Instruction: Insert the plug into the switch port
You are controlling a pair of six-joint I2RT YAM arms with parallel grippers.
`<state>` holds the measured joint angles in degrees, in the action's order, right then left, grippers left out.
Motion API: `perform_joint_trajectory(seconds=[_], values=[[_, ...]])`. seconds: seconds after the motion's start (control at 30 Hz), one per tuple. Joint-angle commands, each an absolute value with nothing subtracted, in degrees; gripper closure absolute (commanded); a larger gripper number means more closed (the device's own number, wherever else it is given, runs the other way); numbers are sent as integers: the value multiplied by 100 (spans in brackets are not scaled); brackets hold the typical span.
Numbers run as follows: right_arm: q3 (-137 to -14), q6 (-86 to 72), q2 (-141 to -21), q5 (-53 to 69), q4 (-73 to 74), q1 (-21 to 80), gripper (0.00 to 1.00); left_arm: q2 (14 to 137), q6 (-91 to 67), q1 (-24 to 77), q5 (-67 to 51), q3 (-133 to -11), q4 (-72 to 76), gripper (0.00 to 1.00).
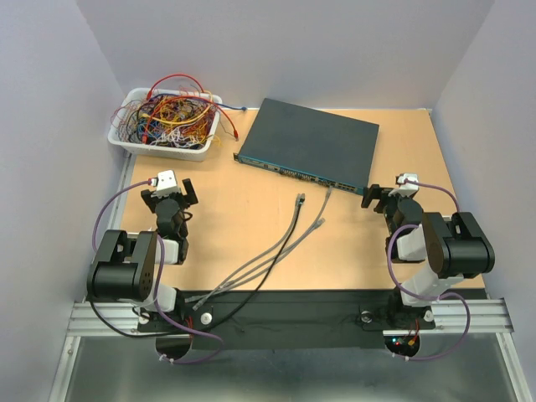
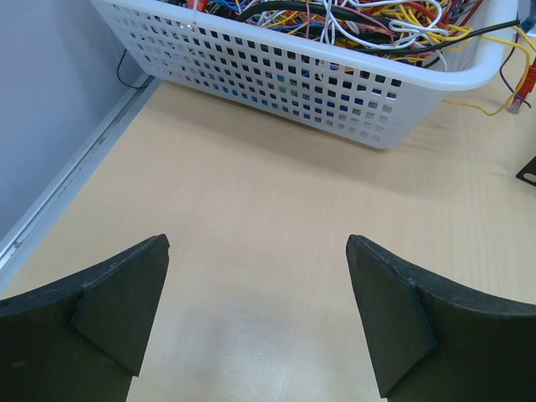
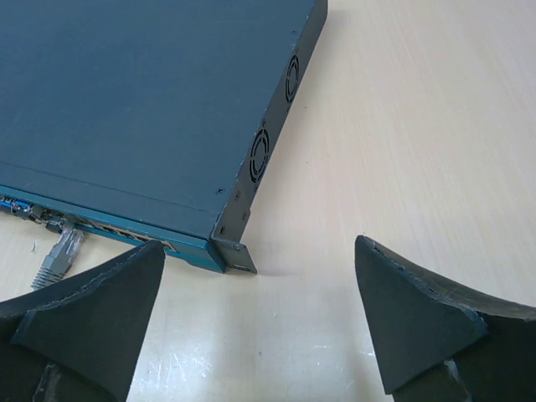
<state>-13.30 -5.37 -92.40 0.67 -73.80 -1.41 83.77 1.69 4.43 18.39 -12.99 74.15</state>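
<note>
**Operator:** Entry one, the switch?

**Spotter:** Switch (image 1: pixel 308 144): flat dark grey-blue box on the far half of your table (image 1: pixel 243 230), right of centre and set askew. Its teal port edge faces near and slightly left.

**Operator:** Entry two, plugs?

**Spotter:** Three grey cables (image 1: pixel 268 260) and a black one run from the near edge toward that teal edge. The loose plugs lie flat on the table, near the ports but apart from them, with nothing gripping them. The other plug (image 3: pixel 60 255) meets the port row toward its right end and touches the teal edge. You cannot tell from here whether it is fully home.

**Operator:** Entry three, pincers?

**Spotter:** Your left gripper (image 2: pixel 255 251): jaws spread wide with nothing between them, over bare table on the left side. The white tray (image 2: pixel 335 92) of tangled coloured wires sits just beyond it at the far left. Your right gripper (image 3: pixel 260 251): jaws spread wide and empty, low over the table just right of the switch's near right corner. In your right wrist view that corner shows in the gap ahead of the fingers, apart from both.
</note>
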Motion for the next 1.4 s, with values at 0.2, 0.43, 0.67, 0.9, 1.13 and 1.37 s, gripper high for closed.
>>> perform_joint_trajectory(seconds=[0.2,0.43,0.67,0.9,1.13,1.37], values=[[-1336,-466,-9211,105,-7532,-97,0,8358,202,439,1854,-1318,9018,1],[-1380,-510,-9167,-245,-7410,-70,0,8367,211,439,1854,-1310,9018,1],[-3328,-957,-7718,-672,-3318,167,0,8358,211,439,1854,-1318,9026,1],[-3273,-2922,-6102,1110,-2559,308,0,8358,202,439,1855,-1310,9018,1],[-1723,-5511,-5467,2936,-3897,316,0,8358,220,439,1854,-1310,9018,1],[-2221,-4046,-4789,1575,-1391,395,0,8358,220,439,1854,-1318,9018,1]])
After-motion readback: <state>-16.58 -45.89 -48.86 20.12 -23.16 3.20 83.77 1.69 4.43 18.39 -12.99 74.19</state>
